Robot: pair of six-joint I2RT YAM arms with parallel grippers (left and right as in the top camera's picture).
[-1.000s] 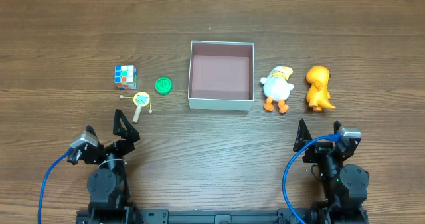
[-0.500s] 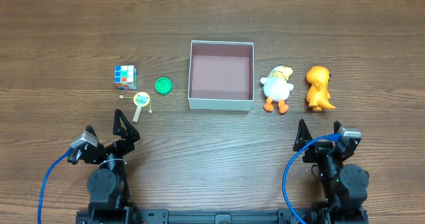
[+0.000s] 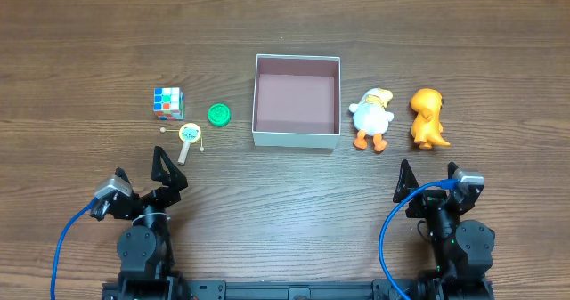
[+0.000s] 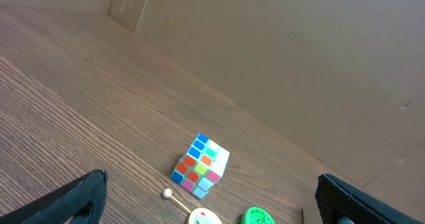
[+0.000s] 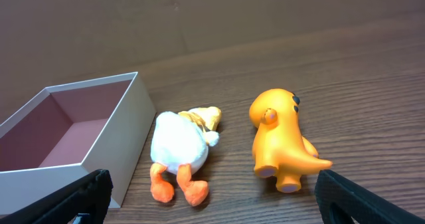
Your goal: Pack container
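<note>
Nothing has moved since the earlier frames; every item and both arms hold the same places.

Left gripper (image 3: 142,171): parked at the near edge of the wooden table (image 3: 285,33), on the left. Jaws spread wide, holding nothing; its wrist view shows the two dark fingers (image 4: 80,197) at the bottom corners with the cube, rattle and green disc between them.

Right gripper (image 3: 429,174): parked at the near edge, on the right. Jaws likewise spread and empty, fingers (image 5: 73,197) at the bottom corners of its wrist view.

Small drum rattle (image 3: 189,135): pale handle, round face, two bead strikers. It lies flat just beyond the left gripper.

Green disc (image 3: 219,114): lies flat, just right of and beyond the rattle, apart from it.

Colour-puzzle cube (image 3: 166,102): stands left of the disc, farthest of the left group.

Container (image 3: 297,140): square white box with a pinkish-brown inside, standing open at table centre between the two toy groups — nothing in it.

Plush duck (image 3: 372,117): white body, orange feet, yellow bill. It lies just right of the container's right wall; contact cannot be told.

Orange dinosaur figure (image 3: 427,117): lies just right of the duck, not touching it.
</note>
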